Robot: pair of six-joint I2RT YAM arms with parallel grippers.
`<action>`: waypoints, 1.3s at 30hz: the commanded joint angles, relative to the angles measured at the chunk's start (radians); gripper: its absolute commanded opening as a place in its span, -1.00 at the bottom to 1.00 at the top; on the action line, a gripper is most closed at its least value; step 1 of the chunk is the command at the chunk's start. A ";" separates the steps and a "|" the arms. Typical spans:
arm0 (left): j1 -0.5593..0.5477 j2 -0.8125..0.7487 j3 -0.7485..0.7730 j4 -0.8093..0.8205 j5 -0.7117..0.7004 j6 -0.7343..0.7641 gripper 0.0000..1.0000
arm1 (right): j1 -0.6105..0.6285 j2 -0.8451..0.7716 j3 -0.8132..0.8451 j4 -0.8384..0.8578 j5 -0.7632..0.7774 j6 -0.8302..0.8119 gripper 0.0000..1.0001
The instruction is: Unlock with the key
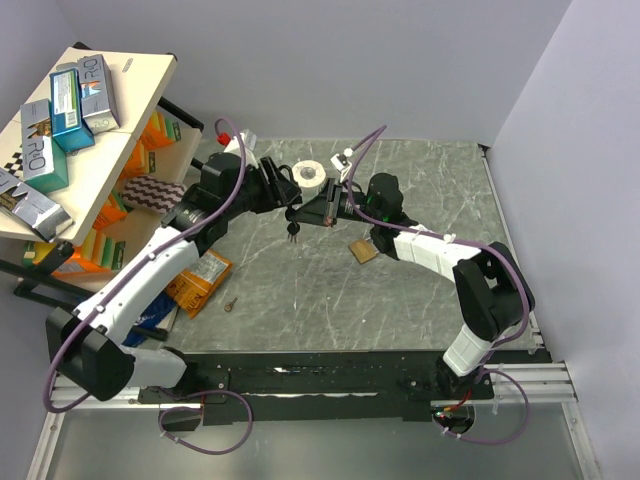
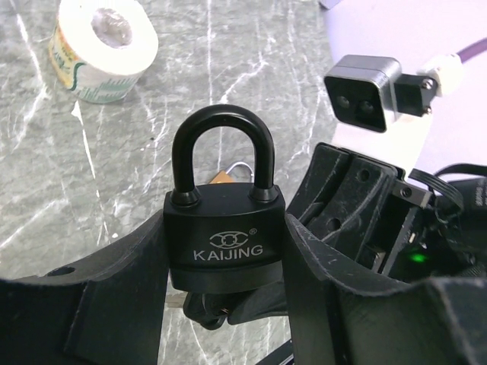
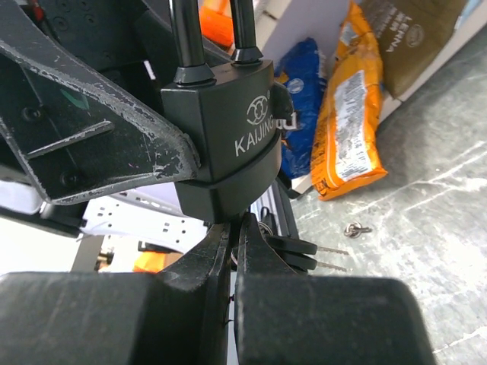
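A black padlock [image 2: 224, 228] marked KAIJING is held above the table with its shackle closed and pointing up. My left gripper [image 2: 224, 262] is shut on its body, one finger on each side. In the top view the padlock [image 1: 293, 203] sits between the two grippers. My right gripper [image 3: 234, 237] is shut right under the padlock's [image 3: 228, 129] bottom face, pinching one key of the bunch. That key's blade is hidden. Two spare keys [image 3: 298, 251] with black heads stick out sideways from the ring. The bunch [image 1: 293, 232] hangs below the lock.
A white tape roll [image 1: 310, 174] lies behind the grippers. A brass padlock [image 1: 362, 250] lies to the right on the marble table [image 1: 420, 300]. A small loose key [image 1: 231, 305] and an orange packet [image 1: 200, 280] are at the left edge. A shelf with boxes [image 1: 70, 120] stands at far left.
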 commanded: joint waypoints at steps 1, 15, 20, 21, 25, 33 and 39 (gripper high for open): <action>-0.079 -0.108 -0.017 -0.034 0.460 -0.030 -0.98 | -0.074 -0.016 0.060 0.153 0.315 0.076 -1.00; -0.078 -0.130 -0.030 -0.001 0.515 -0.038 -0.98 | -0.074 -0.012 0.088 0.163 0.292 0.054 -1.00; -0.078 -0.085 0.010 -0.080 0.448 -0.027 -0.98 | -0.072 -0.025 0.079 0.142 0.294 0.025 -1.00; -0.078 -0.081 0.013 -0.089 0.431 -0.029 -0.98 | -0.074 -0.025 0.070 0.152 0.292 0.025 -1.00; -0.078 -0.053 0.026 -0.104 0.373 -0.041 -0.98 | -0.065 -0.040 0.060 0.139 0.281 0.013 -1.00; -0.070 -0.032 0.032 -0.077 0.311 -0.076 -0.64 | -0.045 -0.103 0.025 0.119 0.286 -0.010 -1.00; -0.053 -0.030 0.029 -0.072 0.302 -0.087 -0.29 | -0.038 -0.124 0.007 0.138 0.286 0.010 -1.00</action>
